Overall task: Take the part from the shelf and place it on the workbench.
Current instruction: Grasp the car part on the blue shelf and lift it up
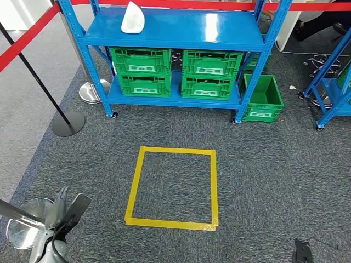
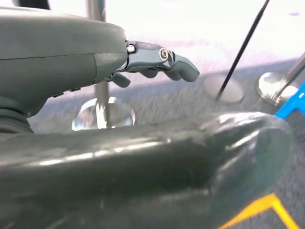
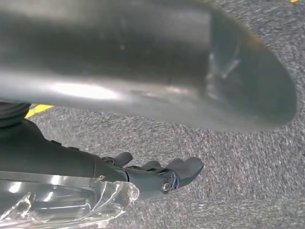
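— Hands first: the left hand (image 1: 58, 219) hangs low beside the robot with its fingers (image 2: 169, 64) stretched out, apart and holding nothing. The right hand (image 3: 158, 176) looks the same, fingers straight over the carpet, nothing in it.

— And the part?

— That white part (image 1: 132, 18) lies on the top board of the blue shelf (image 1: 174, 33), well away from both hands, past the yellow square (image 1: 173, 187) taped on the floor.

— What could go wrong?

— I'd say the walk in. The post (image 1: 24, 219) with its round foot stands right by the left hand, and the red rope (image 1: 29, 34) runs along that side; a swinging arm might snag either. The part also sits toward the shelf's left end, so a crooked reach could push it off.
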{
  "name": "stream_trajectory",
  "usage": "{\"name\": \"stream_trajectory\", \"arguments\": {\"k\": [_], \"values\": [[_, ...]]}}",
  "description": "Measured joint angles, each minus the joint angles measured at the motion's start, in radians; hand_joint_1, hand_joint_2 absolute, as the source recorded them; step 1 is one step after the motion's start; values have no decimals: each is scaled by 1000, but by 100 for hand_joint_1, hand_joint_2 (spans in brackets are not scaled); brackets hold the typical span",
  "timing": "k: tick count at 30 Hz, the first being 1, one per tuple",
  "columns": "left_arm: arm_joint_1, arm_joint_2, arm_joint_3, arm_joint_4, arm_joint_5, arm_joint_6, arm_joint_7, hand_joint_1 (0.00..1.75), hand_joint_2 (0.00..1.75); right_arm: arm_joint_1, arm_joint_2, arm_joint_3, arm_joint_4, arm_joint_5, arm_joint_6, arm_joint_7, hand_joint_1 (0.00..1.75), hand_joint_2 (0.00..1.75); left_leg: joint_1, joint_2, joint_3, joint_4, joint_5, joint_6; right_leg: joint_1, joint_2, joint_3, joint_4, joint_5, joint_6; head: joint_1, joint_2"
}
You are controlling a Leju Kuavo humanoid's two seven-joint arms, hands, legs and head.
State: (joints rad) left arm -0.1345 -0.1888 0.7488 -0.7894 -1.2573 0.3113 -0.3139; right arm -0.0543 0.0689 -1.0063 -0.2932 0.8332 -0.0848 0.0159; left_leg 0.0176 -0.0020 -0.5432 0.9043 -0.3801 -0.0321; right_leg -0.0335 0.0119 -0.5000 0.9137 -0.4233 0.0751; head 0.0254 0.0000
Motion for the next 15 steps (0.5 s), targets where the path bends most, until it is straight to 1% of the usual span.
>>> {"name": "stream_trajectory", "arguments": {"k": [3, 7, 9, 11, 12, 13, 14, 15], "values": [[2, 6, -48, -56, -57, 33, 18, 0, 0, 2, 3, 5, 5, 43, 11, 1, 0, 0, -2, 0, 0, 1, -2, 2, -2, 0, 0, 0, 0, 0, 0, 0], [1, 23, -129, -160, -121, 23, 63, 0, 0, 2, 4, 6, 10, 87, 20, 6, 0, 0, -8, 0, -1, 3, -7, 9, -8, 1, 1, -3, 0, 7, 0, 0], [-3, 35, -166, -208, -148, 10, 85, 0, 0, 2, 4, 6, 12, 106, 26, 8, 0, 0, -11, 0, -2, 2, -9, 15, -11, 1, 3, -4, 5, 13, -1, 0], [-10, 46, -204, -251, -166, -2, 101, 0, 0, 1, 4, 6, 15, 122, 32, 6, 0, 0, -10, 1, 4, -4, -13, 26, -12, -1, 3, 6, 4, 20, 0, 0], [-14, 52, -222, -270, -173, -9, 108, 0, 0, -1, 4, 6, 15, 129, 35, 4, 0, 0, -8, 2, 9, -7, -15, 31, -11, -2, -6, 30, -7, 19, 2, 0], [-19, 57, -237, -283, -179, -14, 114, 0, 0, -4, 4, 6, 16, 133, 38, 1, 0, 0, -6, 3, 15, -9, -16, 35, -10, -3, -28, 72, -30, 17, 5, 0], [-24, 62, -251, -294, -184, -18, 119, 0, 0, -6, 4, 6, 17, 137, 42, -1, 0, 0, -6, 4, 19, -9, -17, 37, -8, -4, -65, 137, -61, 13, 6, 0], [-30, 68, -263, -301, -187, -23, 123, 0, 0, -7, 4, 6, 18, 140, 46, -3, 0, 0, -6, 5, 22, -9, -18, 38, -6, -4, -107, 215, -93, 12, 8, 0]]}}
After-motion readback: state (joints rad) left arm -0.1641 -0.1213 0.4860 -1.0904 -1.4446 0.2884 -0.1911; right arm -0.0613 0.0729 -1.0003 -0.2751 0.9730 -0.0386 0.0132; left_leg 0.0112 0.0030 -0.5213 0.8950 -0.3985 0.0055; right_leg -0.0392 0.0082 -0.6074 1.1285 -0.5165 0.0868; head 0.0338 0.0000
